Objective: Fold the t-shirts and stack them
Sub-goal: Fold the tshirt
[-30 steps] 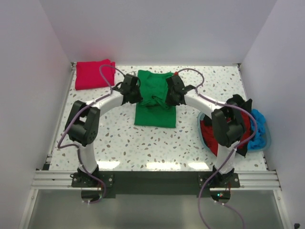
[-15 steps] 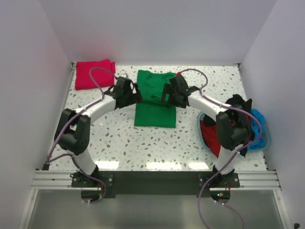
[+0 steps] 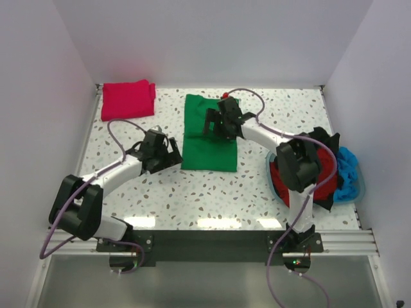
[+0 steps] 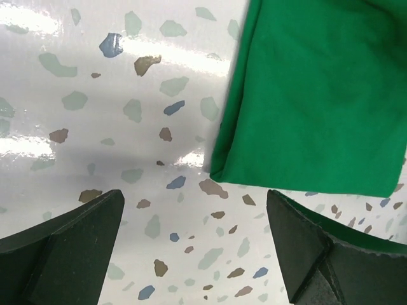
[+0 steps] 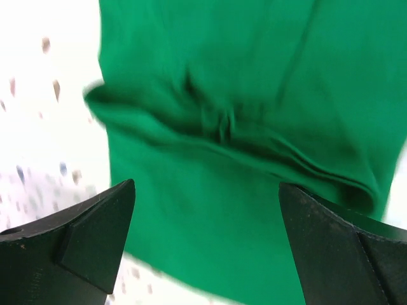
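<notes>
Since a second ago both my arms have let go of the green t-shirt (image 3: 209, 151). It was bunched up between my pincers back then, and now it lies as a folded rectangle in the middle of the worktop (image 3: 192, 192), closer to the far edge. My left pincer (image 3: 172, 153) has pulled back toward the near-left and sits just off the shirt's left edge, jaws wide apart with nothing in them. In its wrist view the shirt's near-left corner (image 4: 311, 95) is up ahead of the left pincer (image 4: 194, 235). My right pincer (image 3: 215, 123) hovers over the far half of the shirt, also spread wide and holding nothing. Its camera shows the right pincer (image 5: 210, 235) above green cloth (image 5: 241, 76) with a wrinkled ridge across it. The crimson t-shirt (image 3: 127, 99) sits folded in the far-left corner. Over by the right edge the basket (image 3: 361, 183) holds the dark red t-shirt (image 3: 279, 176), black t-shirt (image 3: 324, 144) and blue t-shirt (image 3: 347, 170) in a heap.
</notes>
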Controlling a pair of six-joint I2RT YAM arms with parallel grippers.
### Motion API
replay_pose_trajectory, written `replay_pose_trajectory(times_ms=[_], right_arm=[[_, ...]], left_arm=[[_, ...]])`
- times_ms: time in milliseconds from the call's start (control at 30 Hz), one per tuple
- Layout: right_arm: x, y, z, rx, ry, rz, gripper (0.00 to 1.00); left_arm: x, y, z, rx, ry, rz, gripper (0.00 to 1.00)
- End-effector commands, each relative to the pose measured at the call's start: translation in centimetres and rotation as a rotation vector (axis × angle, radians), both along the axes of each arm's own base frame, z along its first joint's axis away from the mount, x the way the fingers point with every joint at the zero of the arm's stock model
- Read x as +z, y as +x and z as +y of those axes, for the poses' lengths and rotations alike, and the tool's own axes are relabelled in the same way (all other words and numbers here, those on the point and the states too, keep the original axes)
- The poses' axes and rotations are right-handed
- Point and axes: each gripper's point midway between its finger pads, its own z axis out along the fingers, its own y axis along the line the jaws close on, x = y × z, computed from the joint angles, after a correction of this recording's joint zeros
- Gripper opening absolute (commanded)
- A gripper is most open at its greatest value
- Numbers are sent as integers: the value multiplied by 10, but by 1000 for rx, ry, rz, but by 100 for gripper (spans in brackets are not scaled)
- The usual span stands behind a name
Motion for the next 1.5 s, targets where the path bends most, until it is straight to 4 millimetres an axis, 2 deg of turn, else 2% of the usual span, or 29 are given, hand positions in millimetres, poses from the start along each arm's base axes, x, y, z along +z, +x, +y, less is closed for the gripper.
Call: replay_pose_trajectory(times_ms=[0, 133, 167, 233, 267, 300, 333, 367, 400, 433, 467, 500, 533, 567, 633, 667, 700, 767, 800, 867, 900, 1033, 1067, 1100, 1167, 1333, 1367, 1433, 1467], right_arm=[[27, 59, -6, -99, -23, -100, 99], [60, 87, -22, -173, -66, -207, 99], [74, 91, -27, -182, -71, -235, 99], [84, 82, -35, -159, -108, -241, 99], [73, 67, -36, -125, -116, -201, 99], [92, 55, -42, -115, -105, -223, 98], [89, 42, -44, -99, -98, -207, 99], [60, 13, -52, -71, -108, -126, 99], [73, -4, -57, -89, -65, -132, 99], [71, -17, -58, -86, -35, -132, 99], [36, -47, -65, -65, -35, -48, 99], [30, -59, -66, -82, -2, -31, 99], [40, -66, -67, -88, 41, -59, 99], [19, -83, -74, -91, 33, -8, 99], [15, -98, -72, -76, 71, 18, 99], [3, -108, -74, -69, 67, 48, 99], [-1, -111, -73, -67, 77, 58, 98], [-10, -119, -71, -56, 90, 84, 93], [-12, -120, -70, -50, 99, 87, 91], [-24, -125, -69, -46, 100, 119, 86], [-27, -124, -67, -41, 104, 118, 84], [-42, -122, -66, -44, 90, 136, 73], [-45, -119, -67, -52, 78, 134, 65], [-52, -118, -69, -60, 60, 148, 64], [-58, -115, -73, -79, 31, 147, 63], [-70, -114, -79, -96, -11, 165, 59], [-71, -115, -79, -96, -9, 167, 49], [-68, -115, -76, -86, 6, 166, 38], [-68, -119, -76, -81, 9, 171, 23]], left_arm=[[23, 6, -5, 8, -53, -63, 100], [20, 1, -5, 5, -67, -60, 100], [18, -1, -4, 5, -64, -55, 100], [16, -1, -4, 1, -62, -56, 100], [15, -2, -8, -14, -76, -52, 100], [11, -3, -10, -25, -79, -41, 100], [11, 0, -12, -34, -86, -45, 100], [12, 3, -15, -44, -90, -46, 100], [5, 2, -18, -56, -94, -25, 100], [5, 6, -21, -62, -103, -31, 100], [5, 9, -24, -72, -112, -34, 100], [-1, 9, -27, -79, -117, -15, 100], [-2, 12, -29, -83, -123, -17, 100], [-1, 15, -31, -86, -126, -20, 99], [-7, 16, -35, -97, -132, -5, 89], [-8, 16, -38, -105, -139, -6, 85], [-11, 15, -41, -110, -143, 2, 76], [-15, 13, -48, -125, -142, 3, 69], [-19, 12, -50, -129, -141, 13, 59], [-25, 9, -51, -132, -136, 28, 50], [-29, 8, -50, -124, -129, 39, 41], [-39, 8, -47, -108, -110, 59, 22], [-41, 8, -47, -108, -106, 61, 18], [-42, 9, -47, -105, -103, 60, 9], [-43, 10, -45, -101, -95, 57, 0], [-47, 10, -44, -111, -87, 48, 0], [-50, 6, -43, -114, -90, 54, 0], [-50, 4, -45, -122, -100, 52, 0], [-52, 1, -43, -119, -98, 60, 0]])
